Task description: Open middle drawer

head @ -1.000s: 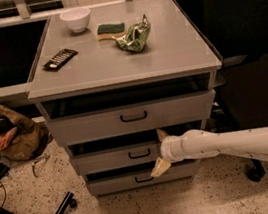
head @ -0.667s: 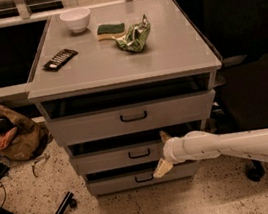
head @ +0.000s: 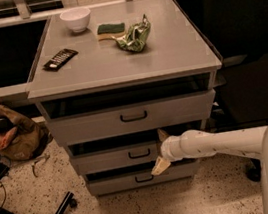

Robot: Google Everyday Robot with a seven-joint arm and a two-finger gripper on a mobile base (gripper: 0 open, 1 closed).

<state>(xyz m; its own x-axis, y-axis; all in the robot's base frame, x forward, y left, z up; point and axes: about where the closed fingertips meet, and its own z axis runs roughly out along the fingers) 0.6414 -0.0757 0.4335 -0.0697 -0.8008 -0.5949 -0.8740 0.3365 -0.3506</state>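
Beige two-finger claw [head: 161, 150], fingers apart, straddles the shallow grey middle drawer [head: 102, 161] right of its black loop handle [head: 139, 153]; the taller grey top drawer [head: 86, 126] juts out above.

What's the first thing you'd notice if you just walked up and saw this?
The big white robot arm reaching in from the right stands out first, its gripper spreading pale fingers at the right part of the shallow grey middle drawer. Next comes the grey cabinet top, holding a small white bowl, a crumpled green bag and a black remote.
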